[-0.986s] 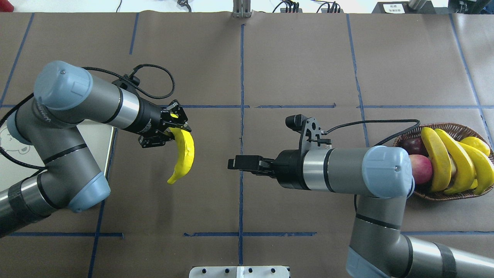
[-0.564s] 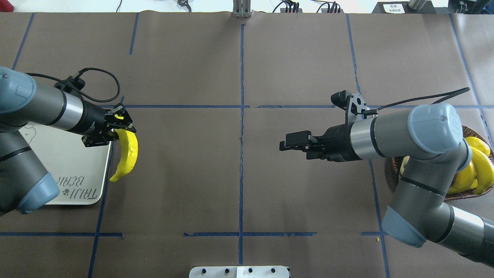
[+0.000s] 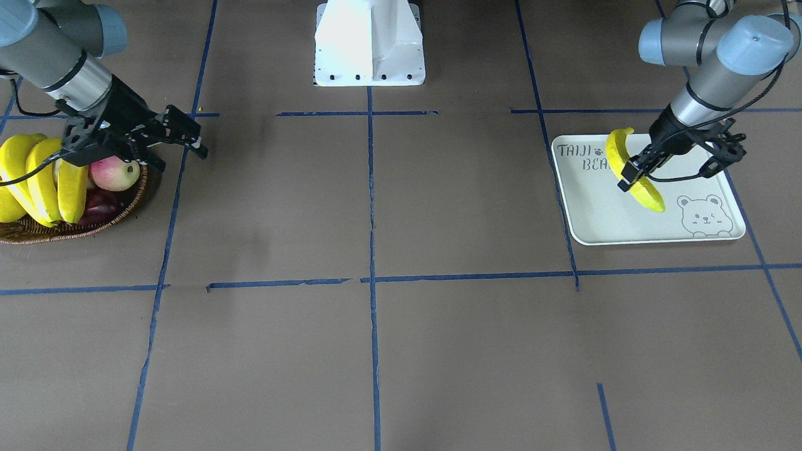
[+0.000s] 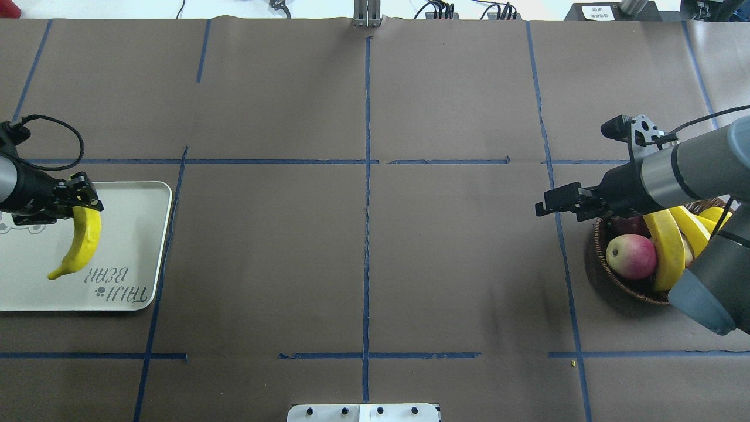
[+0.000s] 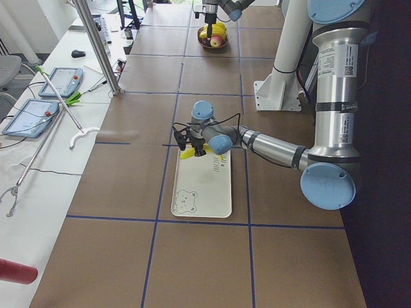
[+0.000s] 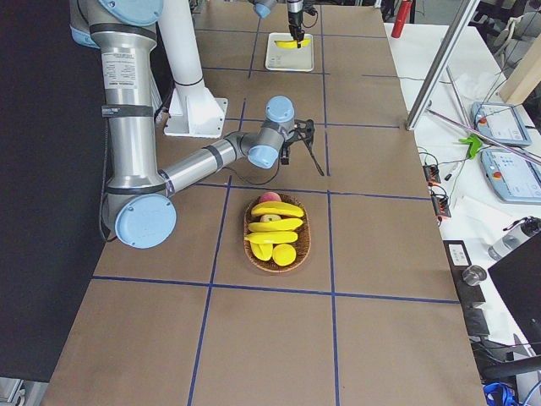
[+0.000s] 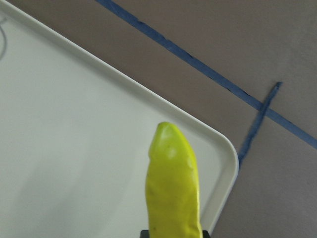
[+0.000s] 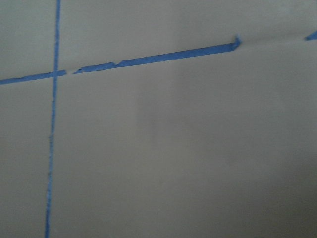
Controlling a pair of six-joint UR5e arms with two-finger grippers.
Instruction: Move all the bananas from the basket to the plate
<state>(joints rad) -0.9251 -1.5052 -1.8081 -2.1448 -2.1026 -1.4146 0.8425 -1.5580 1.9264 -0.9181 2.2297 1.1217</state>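
My left gripper (image 4: 87, 203) is shut on the middle of a yellow banana (image 4: 82, 243) and holds it hanging over the cream plate (image 4: 149, 234). It also shows in the front view (image 3: 630, 178) and in the left wrist view (image 7: 173, 188). Whether the banana touches the plate I cannot tell. The wicker basket (image 4: 618, 287) at the far right holds three more bananas (image 4: 665, 246), also seen in the front view (image 3: 44, 178). My right gripper (image 4: 542, 205) is open and empty, just left of the basket's rim and above the table.
A red-green apple (image 4: 633, 256) and a dark red fruit lie in the basket beside the bananas, with short yellow fruits (image 6: 275, 252) at its far end. The robot's white base (image 3: 369, 44) stands at the table's near edge. Blue tape lines cross the brown table.
My left arm has carried the banana left from near the table's middle to over the plate. My right arm has drawn back right to the basket's edge.
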